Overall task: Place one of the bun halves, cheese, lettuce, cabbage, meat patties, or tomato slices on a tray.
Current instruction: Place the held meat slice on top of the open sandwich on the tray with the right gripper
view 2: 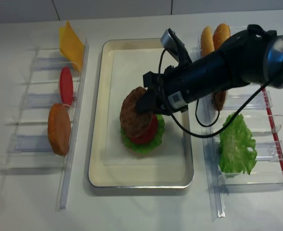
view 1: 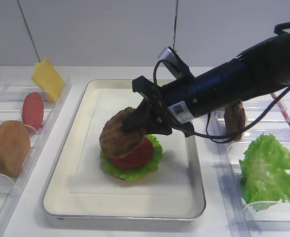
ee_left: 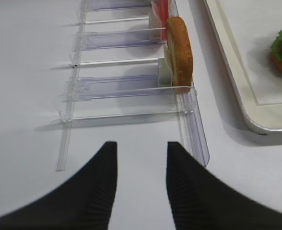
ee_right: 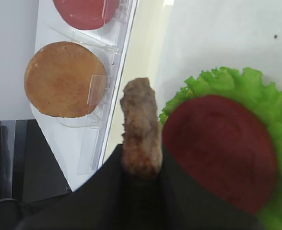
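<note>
My right gripper (view 1: 135,123) is shut on a dark-brown meat patty (view 1: 119,134), holding it tilted just over the stack in the silver-rimmed tray (view 1: 86,200). That stack is a red tomato slice (view 1: 139,154) on frilly green lettuce (view 1: 135,171). In the right wrist view the meat patty (ee_right: 141,127) stands edge-on between the black fingers (ee_right: 186,191), with the tomato slice (ee_right: 217,148) beside it. My left gripper (ee_left: 141,151) hangs open over bare white table, nothing between its fingers. Cabbage is out of view.
The left clear rack (view 1: 51,118) holds a bun half (view 1: 9,147), a tomato slice (view 1: 32,110) and yellow cheese (view 1: 47,78). The right rack (view 2: 213,192) holds lettuce (view 1: 269,170), another patty (view 1: 235,118) and bun halves (view 2: 213,36). A black cable loops under the right arm.
</note>
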`<move>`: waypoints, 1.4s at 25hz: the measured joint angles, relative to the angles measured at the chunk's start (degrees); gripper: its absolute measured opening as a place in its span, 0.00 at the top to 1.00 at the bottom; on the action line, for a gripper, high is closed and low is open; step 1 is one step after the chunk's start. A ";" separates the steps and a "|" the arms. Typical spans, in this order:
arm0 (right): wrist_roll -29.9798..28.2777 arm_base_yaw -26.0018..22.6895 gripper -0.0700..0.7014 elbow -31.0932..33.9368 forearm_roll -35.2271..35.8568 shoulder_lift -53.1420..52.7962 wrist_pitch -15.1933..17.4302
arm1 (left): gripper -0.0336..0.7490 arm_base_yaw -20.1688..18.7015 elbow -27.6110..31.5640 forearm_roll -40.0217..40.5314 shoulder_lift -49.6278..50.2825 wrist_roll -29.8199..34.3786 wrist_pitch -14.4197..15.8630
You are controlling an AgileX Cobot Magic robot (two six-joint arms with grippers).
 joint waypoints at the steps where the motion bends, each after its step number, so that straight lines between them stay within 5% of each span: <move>1: -0.15 0.00 0.72 0.00 0.10 0.13 -0.04 | 0.65 0.00 0.00 0.00 0.00 0.00 0.00; 35: 3.17 -0.70 0.70 0.00 -2.72 2.42 -1.87 | 0.66 0.00 0.00 0.09 0.00 0.00 0.00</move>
